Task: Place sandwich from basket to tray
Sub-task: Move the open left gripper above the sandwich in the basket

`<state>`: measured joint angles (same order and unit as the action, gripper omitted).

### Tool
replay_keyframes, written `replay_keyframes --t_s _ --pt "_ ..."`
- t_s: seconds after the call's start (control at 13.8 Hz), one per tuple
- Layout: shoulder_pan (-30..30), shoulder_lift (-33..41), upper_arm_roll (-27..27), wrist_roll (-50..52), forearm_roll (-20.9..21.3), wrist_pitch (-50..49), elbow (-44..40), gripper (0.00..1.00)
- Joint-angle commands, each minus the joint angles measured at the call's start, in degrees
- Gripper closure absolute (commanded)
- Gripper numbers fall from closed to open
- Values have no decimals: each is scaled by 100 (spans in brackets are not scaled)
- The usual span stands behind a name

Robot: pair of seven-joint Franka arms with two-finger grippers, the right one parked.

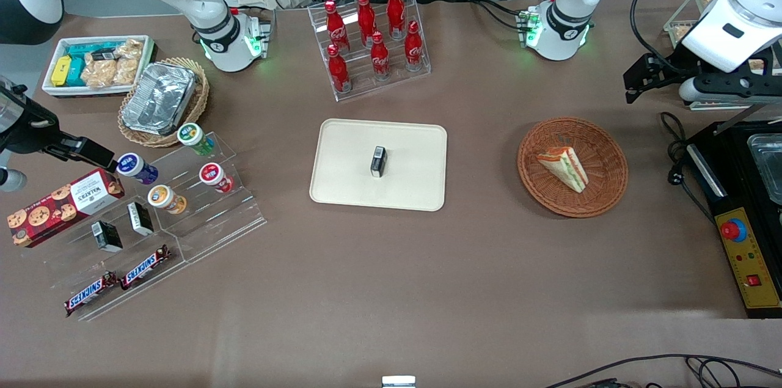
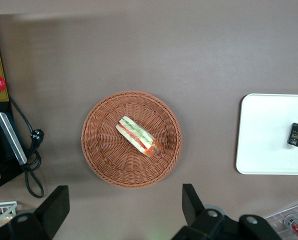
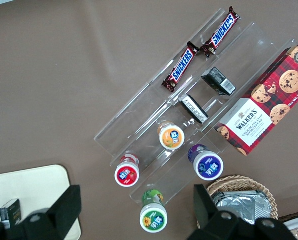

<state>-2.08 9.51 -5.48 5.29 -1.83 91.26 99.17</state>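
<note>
gripper hangs off to the side of the basket, fingers spread wide; sandwich sits just ahead, long axis diagonal to the finger gap.

Reading the front view as a clock dial centred on the brown table, a small black packet lies at the centre. At twelve o'clock a clear acrylic rack carries six red cola bottles. At ten sit a white bin of snack packets and a tan wicker basket holding a foil pan. At eight a clear stepped stand bears four lidded cups, two black boxes and two Snickers bars, with a red tartan Walkers biscuit box beside it. At four stands a black-and-yellow control box. The gripper hangs at two, fingers spread.
</note>
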Motion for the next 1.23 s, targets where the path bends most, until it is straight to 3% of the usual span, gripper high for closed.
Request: replay_keyframes --t_s 0.0,0.43,0.72,1.16 --pt "-29 95 -15 1082 60 -82 94 0" --pt "-117 130 -76 3545 -45 -82 374 0" --pt "-179 410 -68 4057 -45 102 1032 0" --pt "-179 1140 -68 4550 -45 1419 2904 0"
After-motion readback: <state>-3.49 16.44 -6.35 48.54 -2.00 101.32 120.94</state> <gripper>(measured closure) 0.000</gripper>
